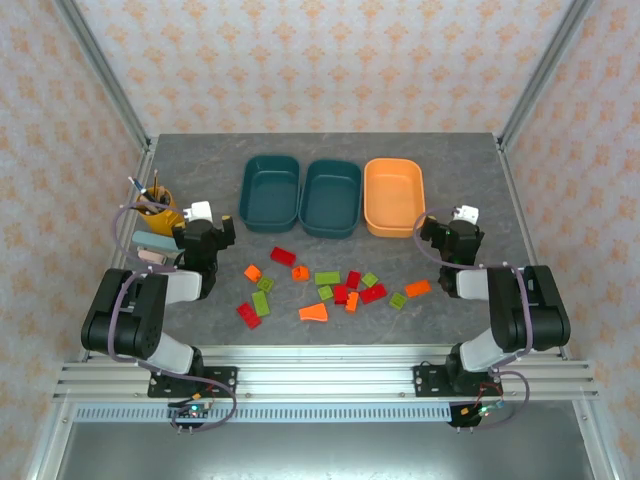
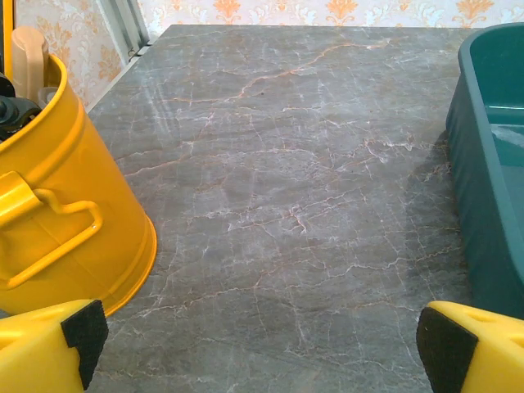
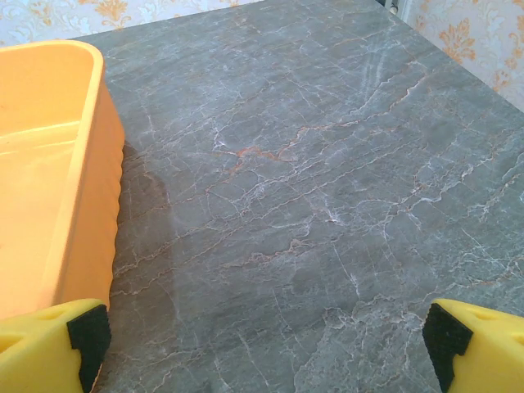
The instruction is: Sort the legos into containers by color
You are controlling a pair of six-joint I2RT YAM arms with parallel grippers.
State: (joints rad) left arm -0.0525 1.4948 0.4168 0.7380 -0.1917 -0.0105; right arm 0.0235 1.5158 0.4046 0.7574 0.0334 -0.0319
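Red, orange and light green legos lie scattered on the grey table in front of the arms, among them a red brick, a green brick and an orange wedge. Behind them stand three empty containers in a row: two dark teal trays and an orange tray. My left gripper is open over bare table, left of the first teal tray. My right gripper is open too, just right of the orange tray. Nothing lies between either pair of fingers.
A yellow cup of pens stands close to the left of the left gripper. Small pale blocks lie beside the left arm. Metal frame posts and papered walls bound the table at the sides and back.
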